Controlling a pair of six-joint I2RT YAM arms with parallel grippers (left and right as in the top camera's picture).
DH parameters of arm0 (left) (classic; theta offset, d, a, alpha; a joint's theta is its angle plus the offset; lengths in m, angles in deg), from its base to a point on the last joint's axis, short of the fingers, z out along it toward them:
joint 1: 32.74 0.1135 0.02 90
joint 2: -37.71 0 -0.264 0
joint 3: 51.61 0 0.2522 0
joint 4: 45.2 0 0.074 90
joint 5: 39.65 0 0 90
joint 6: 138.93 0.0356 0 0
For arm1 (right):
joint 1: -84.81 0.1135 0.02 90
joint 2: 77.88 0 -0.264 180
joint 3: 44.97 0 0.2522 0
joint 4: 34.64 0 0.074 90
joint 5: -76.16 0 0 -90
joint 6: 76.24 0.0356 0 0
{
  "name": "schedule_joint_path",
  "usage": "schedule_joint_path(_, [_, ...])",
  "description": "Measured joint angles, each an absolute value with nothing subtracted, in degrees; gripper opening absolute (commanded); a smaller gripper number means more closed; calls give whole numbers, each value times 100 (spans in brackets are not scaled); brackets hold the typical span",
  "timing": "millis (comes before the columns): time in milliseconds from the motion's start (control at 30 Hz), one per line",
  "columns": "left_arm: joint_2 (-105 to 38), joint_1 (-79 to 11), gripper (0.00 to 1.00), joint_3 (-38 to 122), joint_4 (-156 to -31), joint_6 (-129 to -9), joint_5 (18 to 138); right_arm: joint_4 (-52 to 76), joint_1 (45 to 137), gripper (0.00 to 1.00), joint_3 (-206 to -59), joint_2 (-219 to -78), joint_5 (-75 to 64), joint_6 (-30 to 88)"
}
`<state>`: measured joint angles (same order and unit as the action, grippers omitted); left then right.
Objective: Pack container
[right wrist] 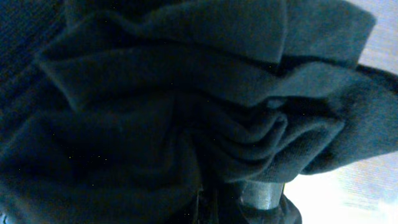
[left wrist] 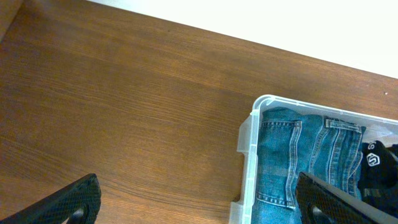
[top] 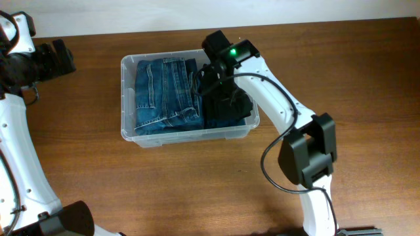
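Right jaws: closed on bunched folds of black garment [right wrist: 155, 112], a grip seen only from the right wrist.
Right gripper [top: 222, 88]: overhead, sunk into container [top: 190, 136], 3 o'clock end.
Jeans [top: 164, 95]: folded, 9 o'clock side, touching garment.
Left gripper [left wrist: 196, 186]: spread wide, empty, above table [left wrist: 124, 93].
Container: mid-table overhead; 4 o'clock from left wrist.

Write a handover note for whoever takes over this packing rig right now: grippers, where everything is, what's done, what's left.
Left gripper: open, empty, over the bare table, away from the container.
Right gripper: shut on the black garment, down inside the container's right end.
Things: the container sits mid-table. Folded jeans lie flat in its left part, with the black garment bunched beside them.
Done: jeans packed; garment is inside the walls.
Left: let go of the garment and lift the right arm out. The garment may need pressing down if it bulges.
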<state>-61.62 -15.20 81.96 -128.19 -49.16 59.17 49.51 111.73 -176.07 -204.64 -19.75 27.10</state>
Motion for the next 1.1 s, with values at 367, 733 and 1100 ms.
schedule_joint_path(367, [-6162,-1520,99,8196,-12817,-4916,5917,4907,11173,4,-17518,-20386,-1964,2706])
schedule_joint_path(733, [-6162,-1520,99,8196,-12819,-4916,5917,6892,11164,96,-20407,-20921,-1862,2708])
schedule_joint_path(1100, [-6162,-1520,99,8196,-12819,-4916,5917,7609,11164,98,-22355,-20530,-1695,2664])
